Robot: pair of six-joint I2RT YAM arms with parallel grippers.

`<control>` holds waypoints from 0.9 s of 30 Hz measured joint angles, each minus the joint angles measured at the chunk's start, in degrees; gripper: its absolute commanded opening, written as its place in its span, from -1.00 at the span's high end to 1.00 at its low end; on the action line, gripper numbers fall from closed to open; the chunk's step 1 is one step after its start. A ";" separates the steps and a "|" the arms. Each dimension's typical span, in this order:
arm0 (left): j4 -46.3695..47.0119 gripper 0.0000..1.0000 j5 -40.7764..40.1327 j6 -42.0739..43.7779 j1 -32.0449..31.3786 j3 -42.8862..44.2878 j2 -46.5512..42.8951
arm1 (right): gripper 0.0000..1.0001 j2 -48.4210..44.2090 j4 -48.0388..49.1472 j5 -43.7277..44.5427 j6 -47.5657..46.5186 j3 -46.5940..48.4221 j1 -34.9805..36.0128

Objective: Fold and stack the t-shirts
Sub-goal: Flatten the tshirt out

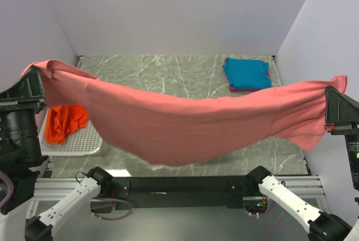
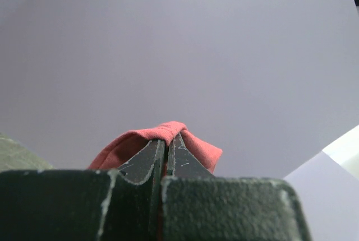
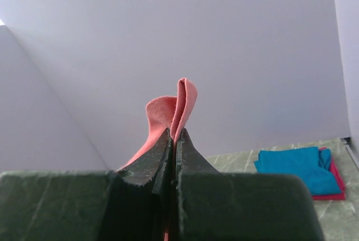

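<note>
A salmon-red t-shirt (image 1: 185, 123) hangs stretched in the air across the whole table, sagging in the middle. My left gripper (image 1: 39, 75) is shut on its left end, whose cloth (image 2: 168, 131) bulges out past the fingertips in the left wrist view. My right gripper (image 1: 331, 92) is shut on its right end, whose cloth (image 3: 182, 103) stands up between the fingertips in the right wrist view. A folded teal-blue t-shirt (image 1: 247, 73) lies on a folded magenta t-shirt (image 1: 238, 89) at the back right. It also shows in the right wrist view (image 3: 294, 165). A crumpled orange t-shirt (image 1: 64, 122) lies in the basket.
A white mesh basket (image 1: 78, 146) sits at the table's left edge under the left arm. The grey marble-pattern tabletop (image 1: 162, 70) is walled in by pale panels at the back and both sides.
</note>
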 measured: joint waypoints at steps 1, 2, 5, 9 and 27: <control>0.13 0.99 -0.46 0.37 0.00 0.31 -0.04 | 1.00 0.00 -0.26 0.11 -0.33 0.17 0.00; 0.11 0.99 -1.05 0.76 0.00 0.70 -0.04 | 1.00 0.02 -0.55 0.17 -0.55 0.31 0.00; -0.37 0.99 -2.12 1.53 0.00 1.86 0.46 | 1.00 0.33 -0.85 0.63 -1.27 0.52 0.02; 0.13 0.99 -4.17 2.03 0.00 2.23 2.51 | 1.00 1.42 0.02 3.21 -1.79 -0.33 0.02; 5.44 -0.99 17.42 3.74 19.26 12.63 72.30 | -0.21 55.45 17.25 -0.24 1.62 -12.96 -23.04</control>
